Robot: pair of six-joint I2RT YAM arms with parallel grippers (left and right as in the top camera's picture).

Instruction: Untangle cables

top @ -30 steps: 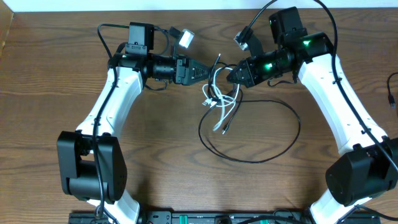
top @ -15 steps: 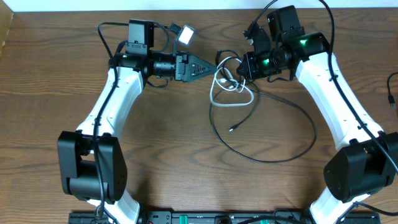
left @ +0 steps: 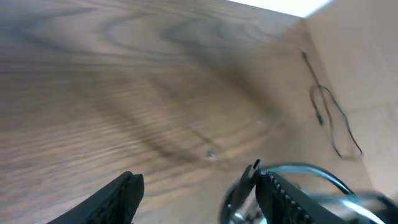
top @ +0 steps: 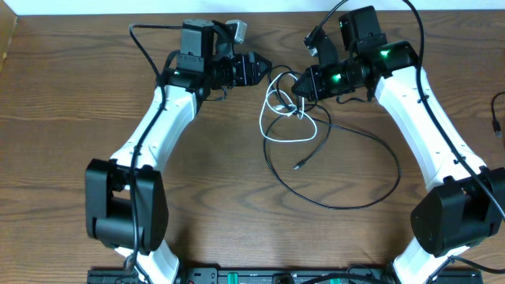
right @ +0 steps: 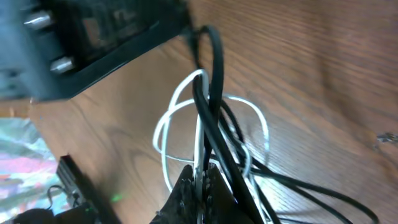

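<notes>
Right fingers [top: 299, 85] are clenched on the knot of cables near the middle of the bench's [top: 79, 102] far edge, seen from overhead. The left fingers [top: 259, 69] sit just beside the knot, apart from it. The white cord [top: 288, 141] hangs from the grasp in a loop above the bench. The black cord [top: 331, 206] runs out in one wide loop toward the right edge, and its loose plug end [top: 300, 165] lies inside that loop.

In the left wrist view, the left fingers [left: 121, 196] are released and spread wide, with a bit of black cord between them. The picture is blurred.

In the right wrist view, the right fingers [right: 199, 193] are pinched shut on the white cord [right: 163, 134] and black cord [right: 215, 74] together. The strands rise crossed over each other, toward the left arm's dark body [right: 93, 37]
</notes>
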